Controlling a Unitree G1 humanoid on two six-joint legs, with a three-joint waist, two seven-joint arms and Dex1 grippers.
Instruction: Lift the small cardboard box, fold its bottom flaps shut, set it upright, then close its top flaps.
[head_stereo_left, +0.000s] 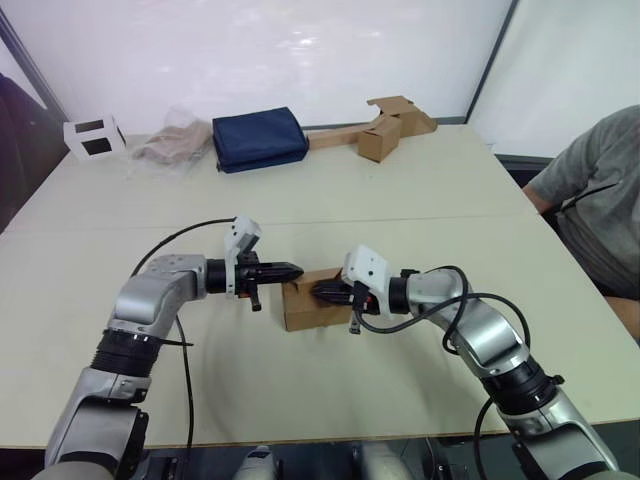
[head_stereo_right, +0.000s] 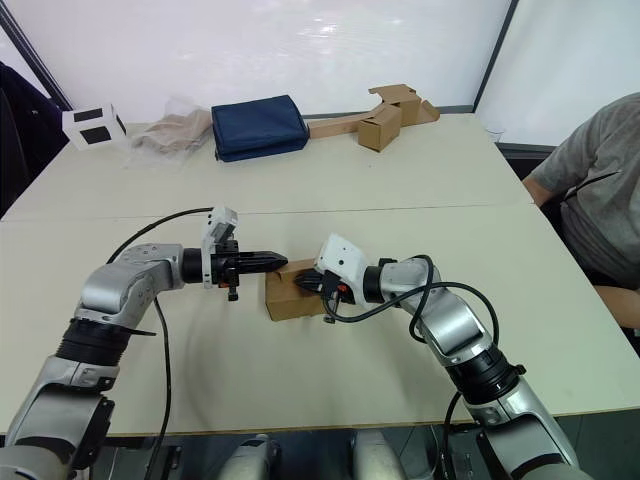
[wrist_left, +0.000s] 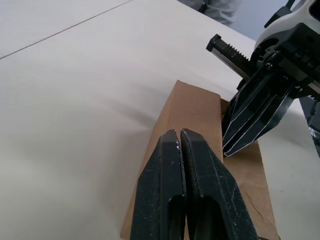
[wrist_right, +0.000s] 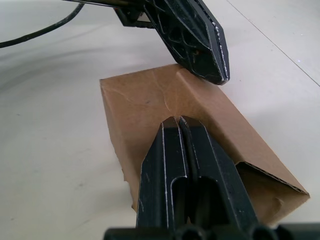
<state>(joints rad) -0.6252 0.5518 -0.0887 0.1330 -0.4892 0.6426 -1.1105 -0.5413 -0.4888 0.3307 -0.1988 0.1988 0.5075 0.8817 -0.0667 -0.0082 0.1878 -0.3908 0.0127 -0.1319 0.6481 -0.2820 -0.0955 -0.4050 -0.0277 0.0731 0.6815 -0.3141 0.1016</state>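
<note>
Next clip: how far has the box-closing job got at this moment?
Near the end, it seems. The small plain brown cardboard box sits on the white table, so lifting and setting down look done; its underside is hidden. In hand: the left gripper and right gripper, both shut, press on the folded top flaps. Left: one flap edge looks slightly raised and needs flattening.

The small brown cardboard box (head_stereo_left: 308, 305) sits on the wide pale table (head_stereo_left: 400, 200), near its front middle. The left gripper (head_stereo_left: 296, 268) is over the box's left end, and the right gripper (head_stereo_left: 318, 291) is at its right side. Along the far edge, from left to right, lie a white box with black squares (head_stereo_left: 94, 137), a crumpled clear plastic bag (head_stereo_left: 172, 142), a dark blue cloth bag (head_stereo_left: 259, 139) and a brown box joined to a long cardboard strip (head_stereo_left: 385, 128). A person in a grey shirt (head_stereo_left: 597, 195) sits at the table's right side.
</note>
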